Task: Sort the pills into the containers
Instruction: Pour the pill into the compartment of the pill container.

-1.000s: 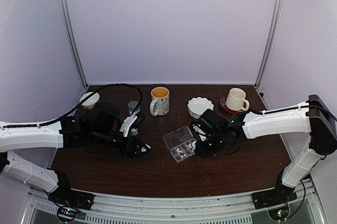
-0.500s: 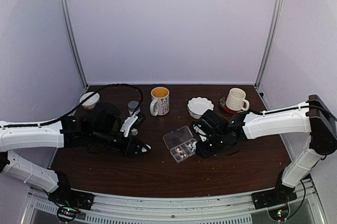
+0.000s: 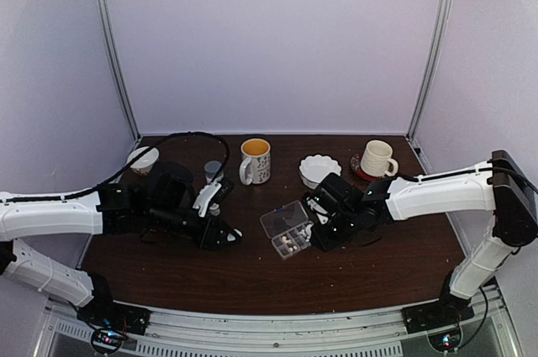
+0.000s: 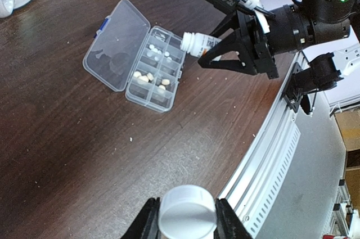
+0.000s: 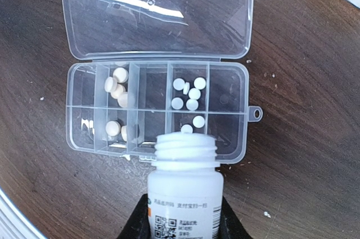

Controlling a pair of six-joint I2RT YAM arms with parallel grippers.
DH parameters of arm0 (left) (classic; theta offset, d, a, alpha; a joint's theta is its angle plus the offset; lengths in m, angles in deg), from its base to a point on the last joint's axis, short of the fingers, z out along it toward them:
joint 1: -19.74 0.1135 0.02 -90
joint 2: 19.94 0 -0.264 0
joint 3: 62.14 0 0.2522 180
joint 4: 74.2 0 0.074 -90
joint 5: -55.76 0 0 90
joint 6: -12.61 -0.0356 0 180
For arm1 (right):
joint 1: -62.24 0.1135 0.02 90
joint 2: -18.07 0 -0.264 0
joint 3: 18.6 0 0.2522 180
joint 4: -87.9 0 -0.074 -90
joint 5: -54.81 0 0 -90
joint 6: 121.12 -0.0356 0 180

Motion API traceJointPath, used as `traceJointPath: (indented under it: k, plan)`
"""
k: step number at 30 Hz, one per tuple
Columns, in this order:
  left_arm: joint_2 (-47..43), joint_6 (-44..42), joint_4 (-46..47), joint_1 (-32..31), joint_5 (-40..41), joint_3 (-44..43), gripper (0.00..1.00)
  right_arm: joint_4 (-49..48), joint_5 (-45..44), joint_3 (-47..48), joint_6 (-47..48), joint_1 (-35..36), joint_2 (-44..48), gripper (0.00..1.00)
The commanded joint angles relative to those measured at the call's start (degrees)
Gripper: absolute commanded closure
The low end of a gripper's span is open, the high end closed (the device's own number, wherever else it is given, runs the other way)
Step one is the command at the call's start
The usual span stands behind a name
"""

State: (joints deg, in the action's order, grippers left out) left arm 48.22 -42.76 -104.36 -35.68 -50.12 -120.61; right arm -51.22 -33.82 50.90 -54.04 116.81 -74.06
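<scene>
The clear pill box (image 5: 228,109) lies open on the dark table, lid flat behind its containers; it also shows as the pill box (image 3: 286,229) and the pill box (image 4: 115,53). White round pills (image 5: 193,93) sit in a right-hand compartment, and tan pills (image 5: 116,84) in compartments to the left. My right gripper (image 5: 183,219) is shut on an uncapped white bottle (image 5: 184,188), whose mouth is tipped over the box's near row. My left gripper (image 4: 187,219) is shut on a white bottle cap (image 4: 187,211), above the table left of the box. In the top view the left gripper (image 3: 229,237) and right gripper (image 3: 324,235) flank the box.
Along the back stand a small white bowl (image 3: 143,158), a grey cup (image 3: 213,170), a yellow-lined mug (image 3: 255,160), a fluted white bowl (image 3: 319,169) and a cream mug (image 3: 377,158) on a red coaster. A metal rail (image 4: 270,154) runs along the table's near edge.
Both arms hold nearly still. The left gripper with the cap has stayed in place.
</scene>
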Motion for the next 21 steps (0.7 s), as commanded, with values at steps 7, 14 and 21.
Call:
traceJointPath:
  k: [7, 14, 21]
  plan:
    - [0.4, -0.9, 1.6, 0.3, -0.7, -1.6, 1.00, 3.5, -3.3, 3.0, 0.4, 0.3, -1.9, 1.00]
    - [0.3, -0.6, 2.4, 0.3, -0.7, -1.1, 1.00, -2.3, -3.1, -1.8, -0.9, 1.0, 3.5, 1.00]
    - [0.9, -0.4, 2.7, 0.3, -1.2, -1.3, 1.00, -2.8, -1.8, -2.1, -1.0, 0.9, 3.7, 1.00]
